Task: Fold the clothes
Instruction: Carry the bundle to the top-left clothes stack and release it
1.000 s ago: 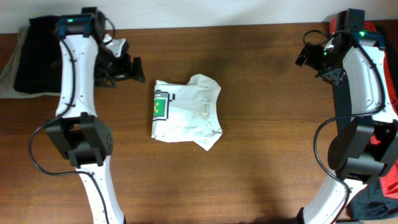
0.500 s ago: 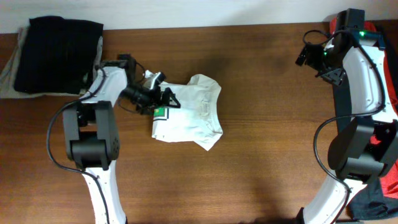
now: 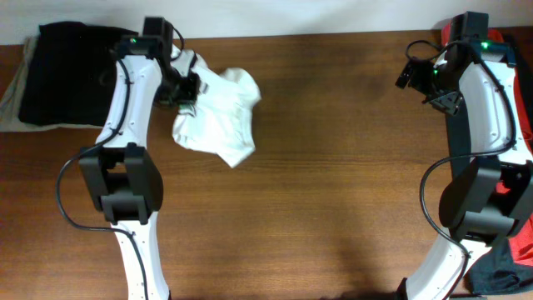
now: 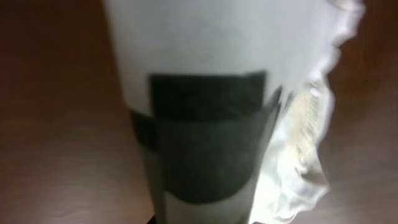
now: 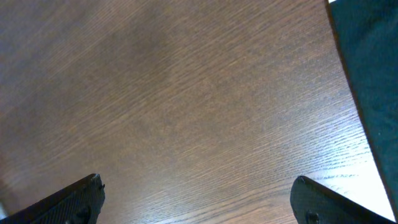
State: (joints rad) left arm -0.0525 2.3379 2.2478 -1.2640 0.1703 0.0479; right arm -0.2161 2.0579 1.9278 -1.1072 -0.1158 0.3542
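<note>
overhead: 1 white t-shirt, 2 arms, 2 grippers, 1 pile of black garments at the far-left table edge, and red cloth behind the right arm. the t-shirt lies crumpled on the far-left part of the table, just right of the black pile. the left gripper sits on the shirt's upper-left edge; cloth bunches up into it and the jaws look clamped on that edge. the shirt's long axis runs diagonally from the gripper down to a loose corner at lower right. the print is not visible here. the right gripper hangs at the far right, well apart from the shirt.

left wrist: blurred. the t-shirt fills the middle of the view, hanging close to the lens, with 1 dark green print showing through the fabric. the fingers are hidden.

right wrist: 2 fingertips at the bottom corners, jaws apart, only bare wood between them.
</note>
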